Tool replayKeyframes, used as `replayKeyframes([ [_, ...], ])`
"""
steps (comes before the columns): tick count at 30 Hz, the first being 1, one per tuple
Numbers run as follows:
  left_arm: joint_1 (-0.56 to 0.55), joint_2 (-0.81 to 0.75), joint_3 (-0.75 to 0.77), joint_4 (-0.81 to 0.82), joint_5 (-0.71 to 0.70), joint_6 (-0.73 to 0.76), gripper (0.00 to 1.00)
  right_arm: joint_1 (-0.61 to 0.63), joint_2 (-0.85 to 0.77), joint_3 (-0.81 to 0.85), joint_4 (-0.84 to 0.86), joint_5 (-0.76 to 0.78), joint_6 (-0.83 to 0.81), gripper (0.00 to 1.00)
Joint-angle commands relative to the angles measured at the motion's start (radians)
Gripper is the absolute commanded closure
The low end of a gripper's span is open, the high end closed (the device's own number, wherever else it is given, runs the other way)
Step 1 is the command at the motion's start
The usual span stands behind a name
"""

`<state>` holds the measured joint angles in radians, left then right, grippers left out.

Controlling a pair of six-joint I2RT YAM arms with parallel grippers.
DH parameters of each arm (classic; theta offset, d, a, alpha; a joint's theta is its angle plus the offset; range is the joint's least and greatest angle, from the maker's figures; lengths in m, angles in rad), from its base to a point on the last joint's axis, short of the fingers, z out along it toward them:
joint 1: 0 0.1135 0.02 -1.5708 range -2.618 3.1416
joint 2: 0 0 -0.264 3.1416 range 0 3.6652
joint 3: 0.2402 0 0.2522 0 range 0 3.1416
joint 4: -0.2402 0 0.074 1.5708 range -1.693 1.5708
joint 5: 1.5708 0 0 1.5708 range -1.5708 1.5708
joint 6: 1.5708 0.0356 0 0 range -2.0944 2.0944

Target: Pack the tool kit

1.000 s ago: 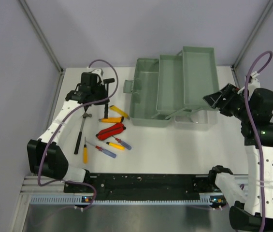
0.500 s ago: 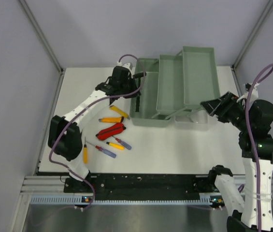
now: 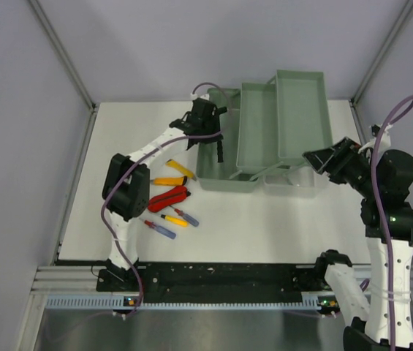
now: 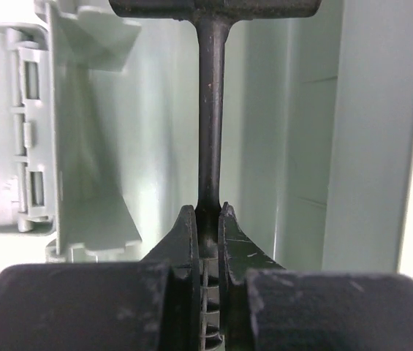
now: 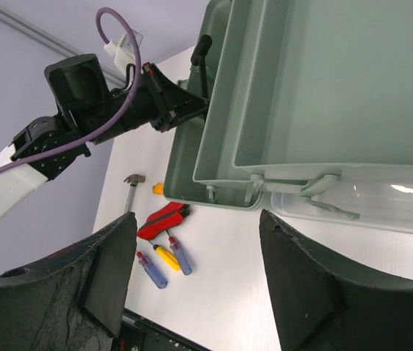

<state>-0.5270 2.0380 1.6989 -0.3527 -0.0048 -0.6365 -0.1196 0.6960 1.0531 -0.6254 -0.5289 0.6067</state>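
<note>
The toolbox [image 3: 224,183] stands open at the far middle of the counter [image 3: 264,227], its two trays [image 3: 261,124] folded out to the right above the clear lid [image 3: 294,184]. The left arm reaches over the box's left end, and the left claw [image 4: 206,216] is clamped on the thin shaft of a black T-shaped tool [image 4: 210,110], the fingers pressed flat against it on both sides. The tool points away from the claw into the deep base compartment, crossbar at its far end. Whether it touches the floor of the box cannot be told. On the counter left of the box lie two yellow knives [image 3: 180,169], the red pliers [image 3: 168,197] just nearer than them, and three small screwdrivers [image 3: 171,220] beside the pliers. The hammer [image 5: 131,191] lies further left, seen only from the right wrist. The right claw [image 3: 323,161] hangs by the box's right front corner, near the lid, its fingers spread wide apart with nothing between them.
</note>
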Motion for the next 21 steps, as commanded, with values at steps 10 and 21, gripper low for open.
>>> replayKeyframes([
  [10,-0.025,0.134,0.139,0.0,-0.205,0.058,1.0,0.012,0.031,0.007,0.041,-0.005,0.005,0.33],
  [21,-0.024,0.172,0.151,-0.017,-0.281,0.118,0.72,0.012,0.034,0.012,0.043,-0.005,0.008,0.33],
])
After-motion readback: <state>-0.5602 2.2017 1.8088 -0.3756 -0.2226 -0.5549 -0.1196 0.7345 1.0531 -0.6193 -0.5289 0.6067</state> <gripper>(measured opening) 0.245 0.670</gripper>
